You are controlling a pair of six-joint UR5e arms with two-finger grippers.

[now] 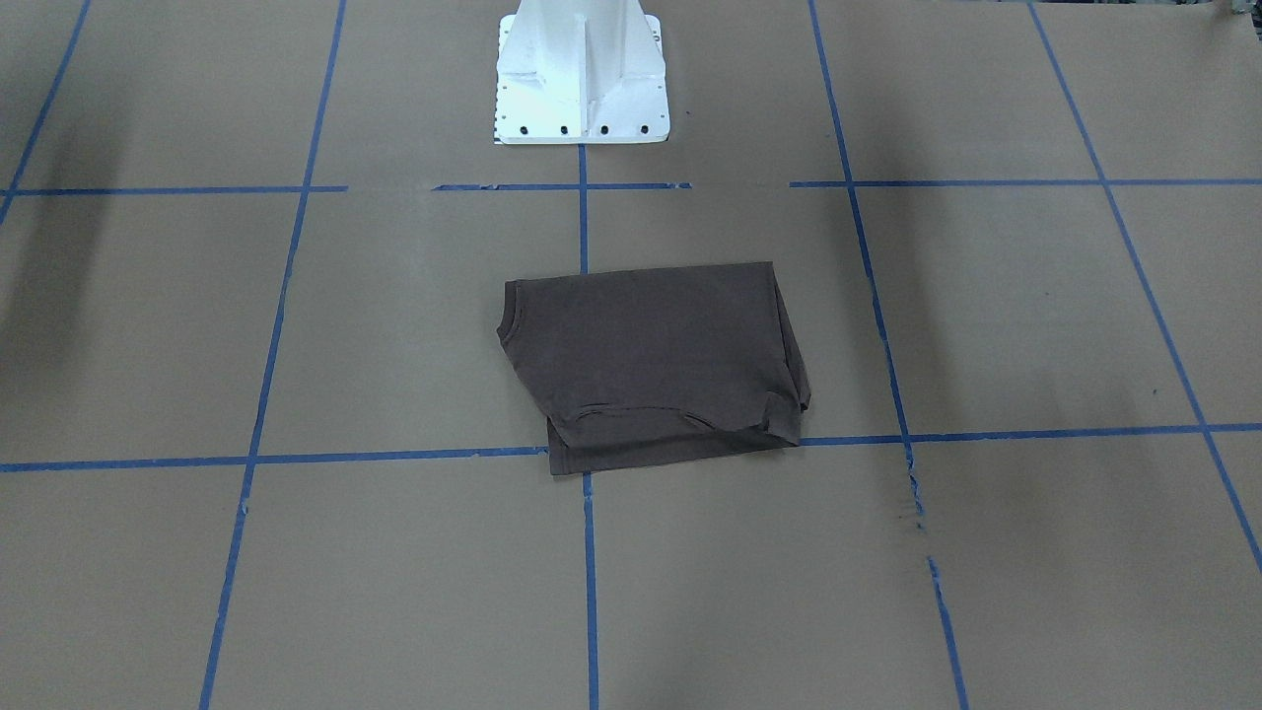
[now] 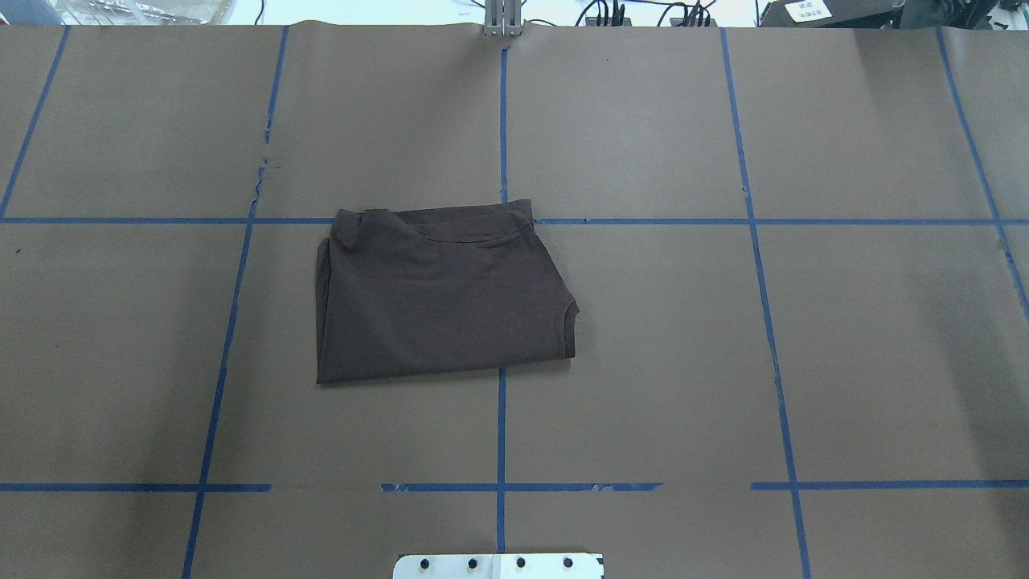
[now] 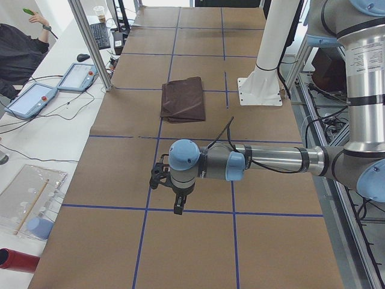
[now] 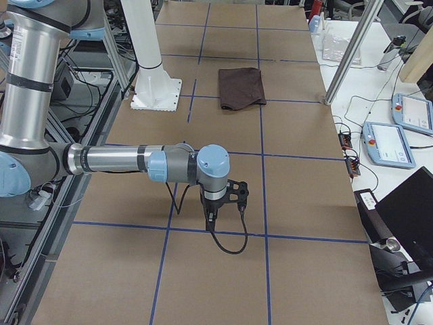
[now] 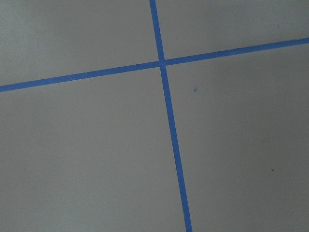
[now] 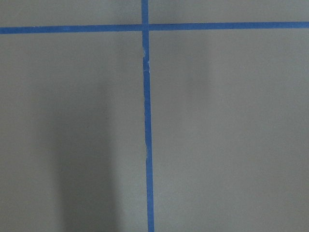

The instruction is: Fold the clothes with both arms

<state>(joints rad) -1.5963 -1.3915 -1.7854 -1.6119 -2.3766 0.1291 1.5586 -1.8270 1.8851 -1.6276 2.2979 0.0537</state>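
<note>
- Since the T-shirt lies as a compact, roughly rectangular stack of layers in the middle of the desk, in front of the white pedestal, the folding looks essentially done to me.
- Its far edge runs along a blue tape line. The far corner on the robot's left bunches up a little, so the stack is not quite square.
- The left arm and right arm each reach out toward their own end of the desk, well apart from the cloth, probably parked there so nothing drags the fold.
- Both wrists point down over bare paper and tape crossings, and no cloth hangs from either.
- Whether the left fingers and right fingers stand wide or narrow I cannot tell, as only the side views show them.
</note>
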